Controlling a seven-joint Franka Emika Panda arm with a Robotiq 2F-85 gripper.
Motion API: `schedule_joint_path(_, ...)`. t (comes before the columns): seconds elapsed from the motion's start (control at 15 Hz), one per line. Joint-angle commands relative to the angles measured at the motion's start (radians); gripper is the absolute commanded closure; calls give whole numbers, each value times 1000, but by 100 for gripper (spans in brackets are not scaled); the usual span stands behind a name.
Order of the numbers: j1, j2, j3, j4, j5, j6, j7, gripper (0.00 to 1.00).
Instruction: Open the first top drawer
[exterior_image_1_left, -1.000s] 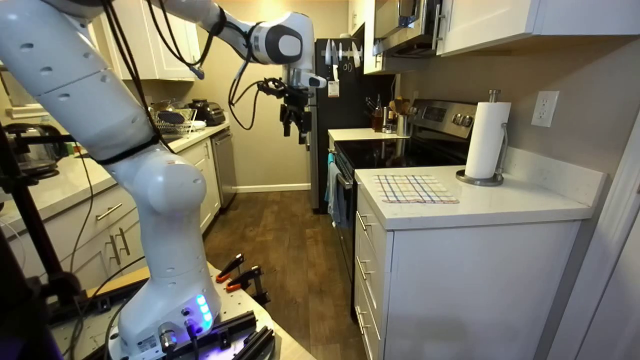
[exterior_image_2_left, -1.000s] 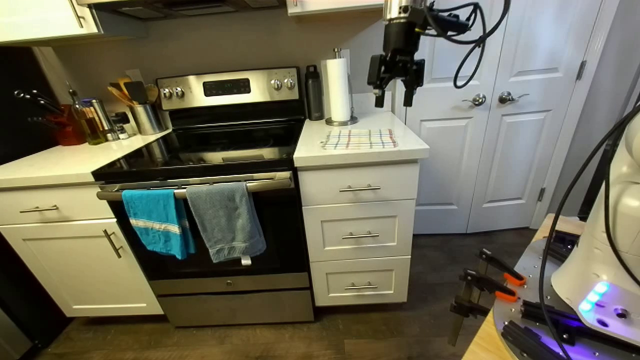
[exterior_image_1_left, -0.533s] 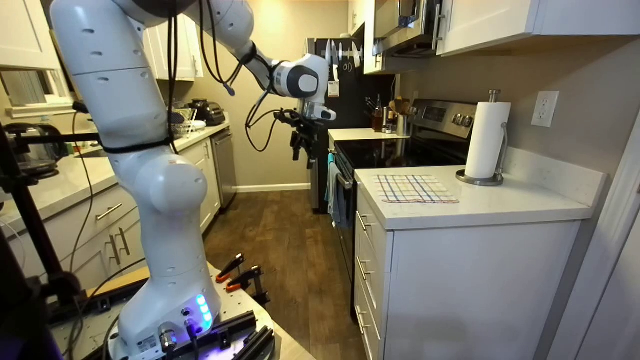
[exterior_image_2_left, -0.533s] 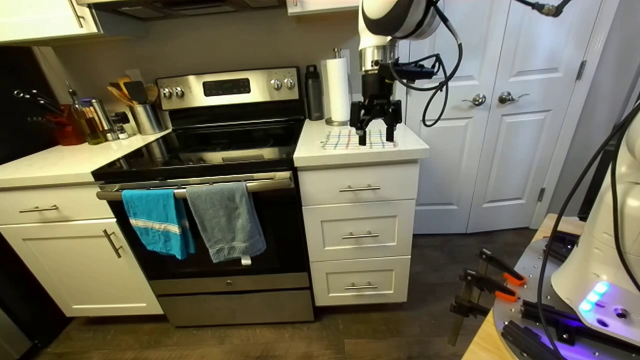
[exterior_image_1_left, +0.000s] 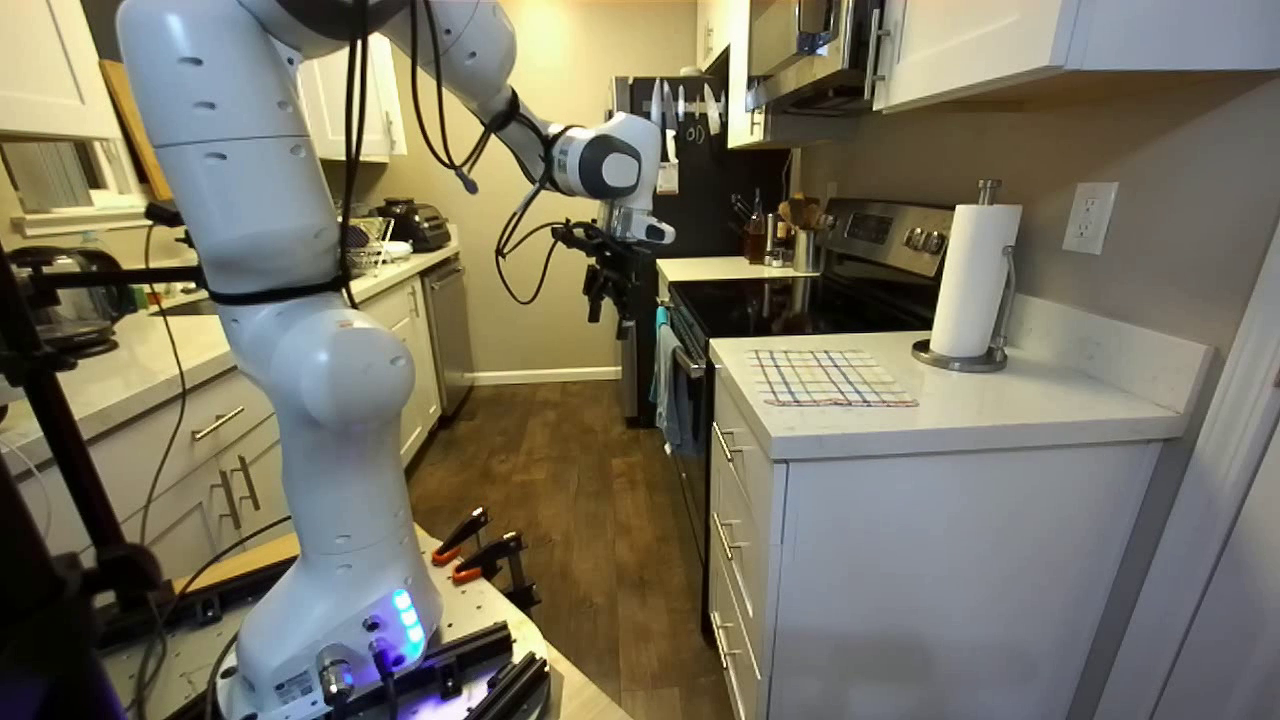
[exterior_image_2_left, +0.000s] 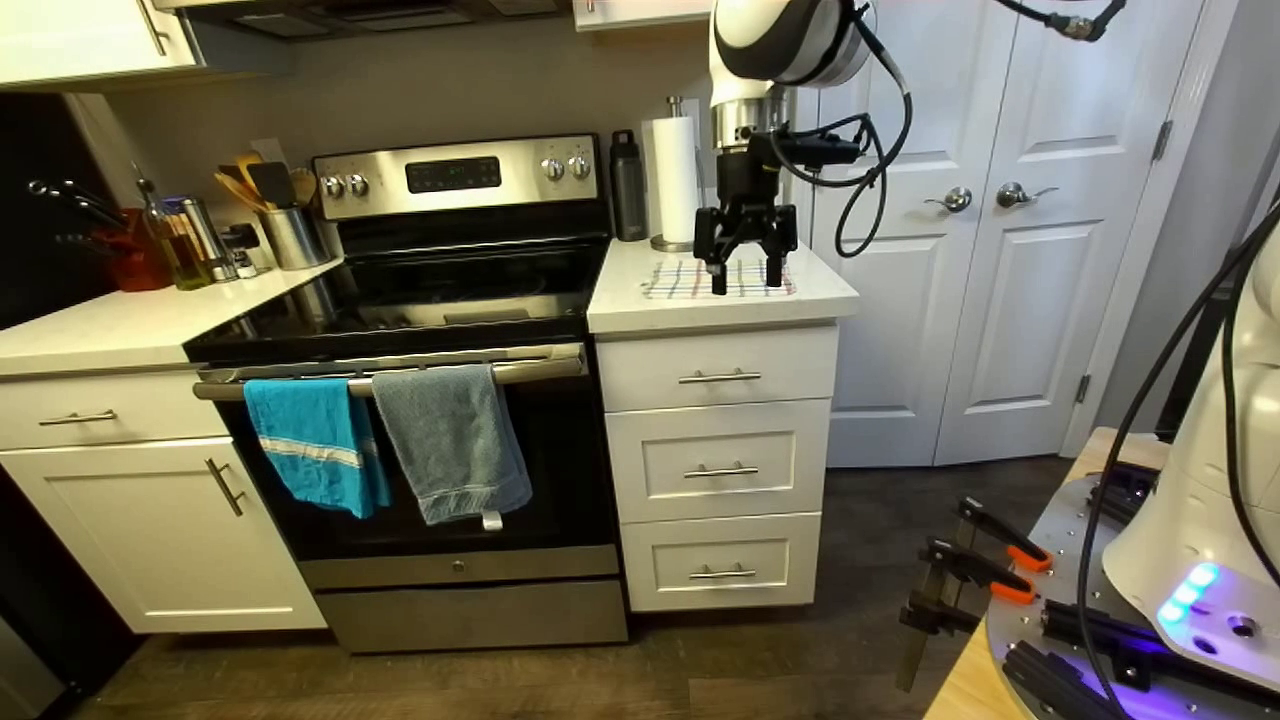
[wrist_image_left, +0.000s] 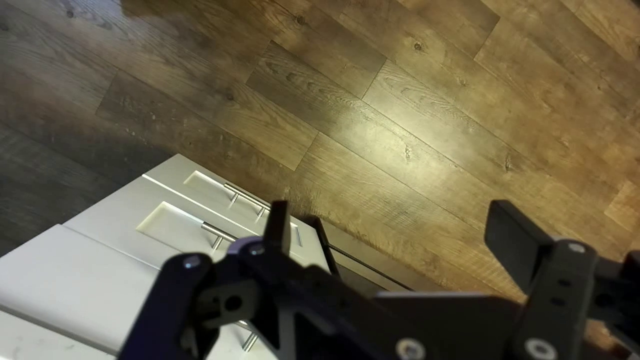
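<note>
The first top drawer (exterior_image_2_left: 650, 365) is the flat white front at the top of a stack of 3 drawers. It is shut, with a horizontal metal bar handle (exterior_image_2_left: 719, 377). Its front shows at a steep angle in an exterior view (exterior_image_1_left: 752, 462). In the wrist view the drawer front (wrist_image_left: 75, 280) is at the lower left, its handle (wrist_image_left: 250, 341) partly hidden by a finger. My gripper (exterior_image_2_left: 746, 284) is open and empty, pointing down. It hangs in the aisle in front of the stack, above handle height, as an exterior view shows (exterior_image_1_left: 610, 320). The open fingers (wrist_image_left: 387, 217) span bare floor.
A white countertop (exterior_image_2_left: 625, 305) with a checked cloth (exterior_image_1_left: 835, 378) and paper towel roll (exterior_image_1_left: 975, 280) lies above the drawers. The black range (exterior_image_2_left: 460, 290) adjoins, towels (exterior_image_2_left: 450, 440) on its handle. Two lower drawers (exterior_image_2_left: 640, 465) sit beneath. Clamps (exterior_image_1_left: 490, 555) stick out from my base table.
My gripper has come down and shifted toward the range side, mostly in the first half second and only slightly since. It stays open. The drawers have not moved.
</note>
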Motion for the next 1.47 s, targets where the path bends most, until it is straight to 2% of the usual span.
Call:
schedule_joint_path(0.0, 8, 0, -8, 2, -1, -2, 1, 0)
schedule_joint_path(0.07, 5, -17, -7, -19, -41, 42, -22, 0)
schedule_joint_path(0.2, -3, -5, -7, -23, -117, 96, 11, 0)
schedule_joint_path(0.47, -12, 127, -14, 7, -264, 243, 100, 0)
schedule_joint_path(0.6, -5, 216, -25, 41, -299, 306, 140, 0)
schedule_joint_path(0.8, 20, 334, -48, 97, -349, 389, 183, 0)
schedule_joint_path(1.2, 80, 482, -106, 195, -380, 511, 191, 0)
schedule_joint_path(1.33, 117, 519, -147, 211, -446, 586, 202, 0)
schedule_joint_path(1.4, 147, 540, -182, 223, -514, 606, 210, 0)
